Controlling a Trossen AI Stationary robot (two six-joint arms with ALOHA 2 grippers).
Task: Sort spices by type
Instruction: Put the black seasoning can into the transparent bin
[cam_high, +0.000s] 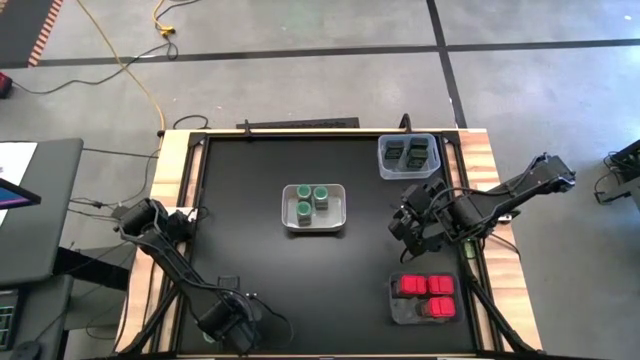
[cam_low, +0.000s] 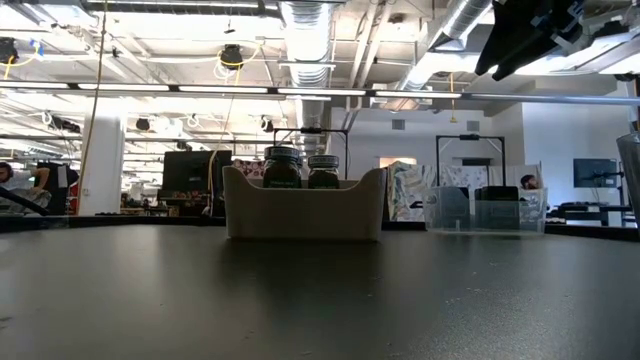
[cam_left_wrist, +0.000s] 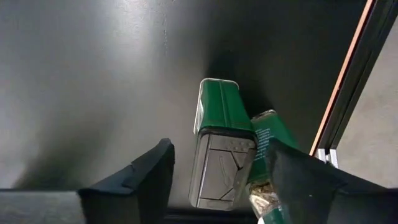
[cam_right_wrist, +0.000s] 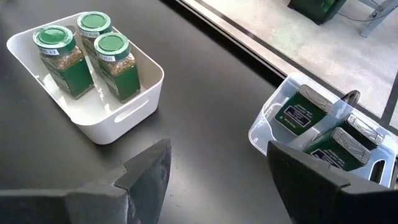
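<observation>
1. Risk: the green tin (cam_left_wrist: 219, 146) lies touching a green-labelled jar (cam_left_wrist: 268, 152) at the table's near edge, so the closing fingers may catch both or knock the jar aside.
2. The left gripper (cam_left_wrist: 221, 180) hangs low over the tin, its fingers spread either side, not yet gripping.
3. The right gripper (cam_right_wrist: 214, 171) waits spread and empty between the white tray (cam_right_wrist: 118, 121) of jars and the clear bin (cam_right_wrist: 273, 134) of tins.

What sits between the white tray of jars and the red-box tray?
Nothing: in the high view the stretch between the white tray and the red-box tray is bare black tabletop. The right tool hangs beside it.
</observation>
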